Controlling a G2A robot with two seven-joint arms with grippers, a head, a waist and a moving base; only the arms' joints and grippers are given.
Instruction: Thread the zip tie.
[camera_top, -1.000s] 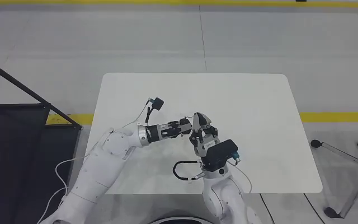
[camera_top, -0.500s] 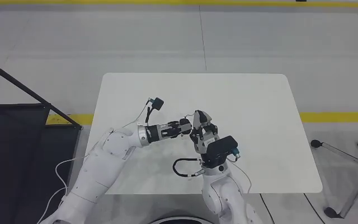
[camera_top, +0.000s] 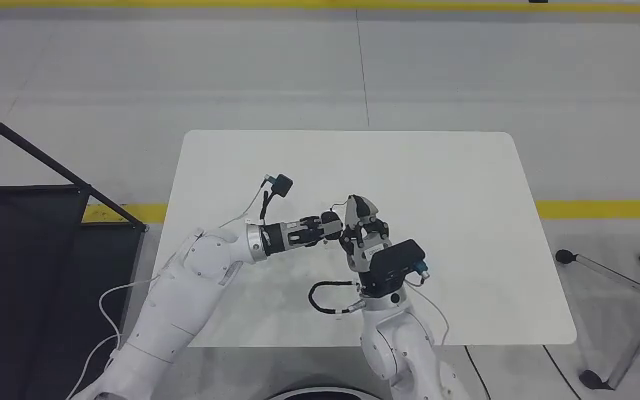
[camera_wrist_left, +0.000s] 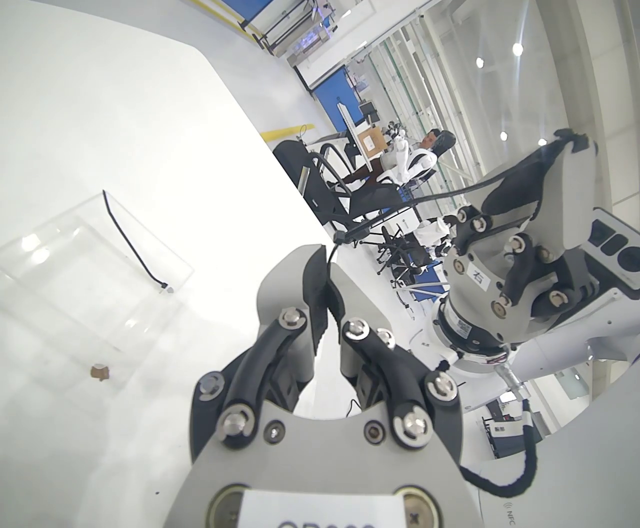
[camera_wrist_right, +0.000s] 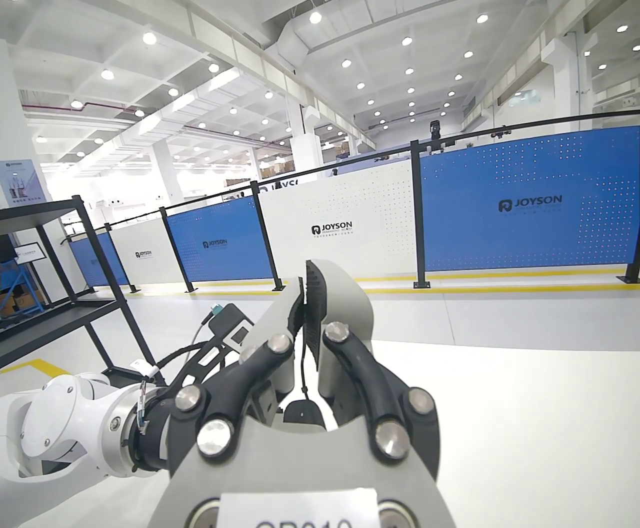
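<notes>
**Top view**
- Table: white, rounded corners.
- L gripper: over table centre, arm coming in from the near-left side.
- R gripper: just beside L gripper, tips nearly meeting it, arm rising from the near edge.
- Zip tie: held in the air betw. the two grippers, above the table. The strap is too thin to trace here, and finger gaps are also too small to judge.
- Vs 1.0 s ago: R wrist has turned slightly and its tips sit a little closer to L gripper. Vs 0.5 s ago: almost no diff. L arm as before.

**Left wrist view**
- L gripper: pads pressed together, pinching the zip tie just below its head.
- Strap: runs from the head across open air to R gripper, which is clamped on the far end. That end is hidden inside the pads.
- Table: carries a clear tray, partly cut off at the frame edge.
- Second zip tie: black, lies loose across the tray.
- Small brown bit: near the tray corner, can't tell what it is.

**Right wrist view**
- R gripper: fingers closed to a slit, black zip tie nipped betw. the pads.
- Strap: hangs down behind the fingers, lower end lost against a dark shape.
- L arm: close alongside.
</notes>
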